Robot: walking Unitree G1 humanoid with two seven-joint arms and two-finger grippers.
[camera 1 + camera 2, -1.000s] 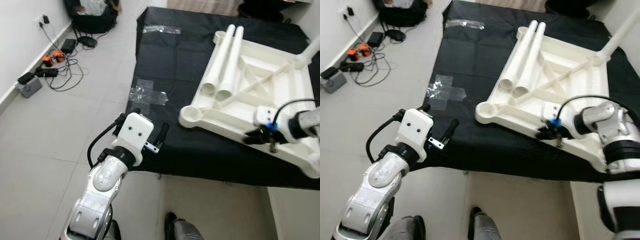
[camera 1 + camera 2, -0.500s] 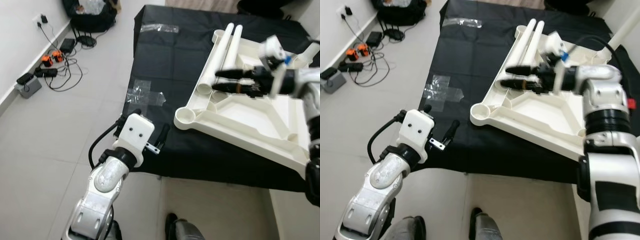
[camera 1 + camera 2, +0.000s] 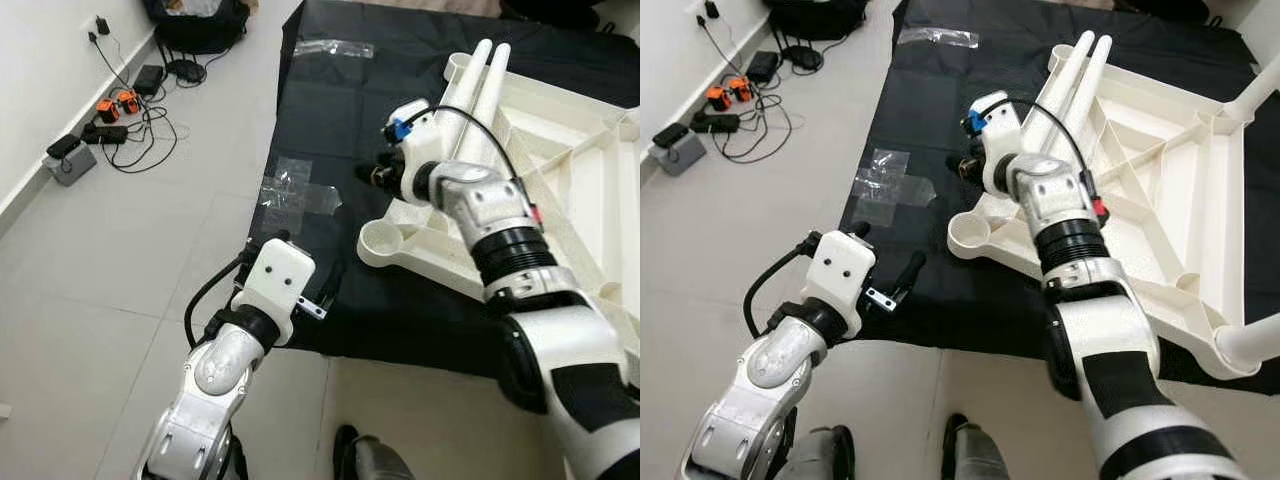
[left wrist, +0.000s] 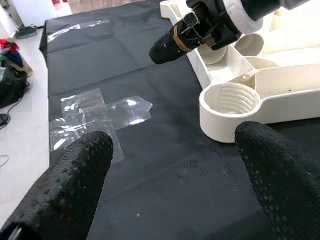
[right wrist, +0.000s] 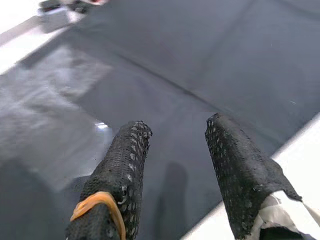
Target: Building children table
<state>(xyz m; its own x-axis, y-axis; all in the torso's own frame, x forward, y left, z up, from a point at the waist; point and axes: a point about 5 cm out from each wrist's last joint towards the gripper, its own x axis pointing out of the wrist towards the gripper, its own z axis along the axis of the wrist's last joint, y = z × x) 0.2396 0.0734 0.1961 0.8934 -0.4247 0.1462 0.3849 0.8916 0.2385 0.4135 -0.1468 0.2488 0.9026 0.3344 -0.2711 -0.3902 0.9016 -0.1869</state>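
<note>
Tabletop [image 3: 560, 200], white and upside down, lies on a black sheet [image 3: 340, 110] just right of the right gripper [image 5: 175, 165], with two loose legs [image 3: 475, 90] resting across it. That gripper hovers over the sheet beside the tabletop's edge, fingers spread and empty. A round corner socket [image 4: 231, 100] sits just ahead of the left gripper [image 4: 175, 185], also spread, low at the sheet's near edge. Clear plastic [image 4: 95, 115] lies ahead between them. Cables [image 3: 120, 120] lie far left.

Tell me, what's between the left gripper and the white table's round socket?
Just bare black cloth between the left gripper and the socket, seen from the left wrist.
</note>
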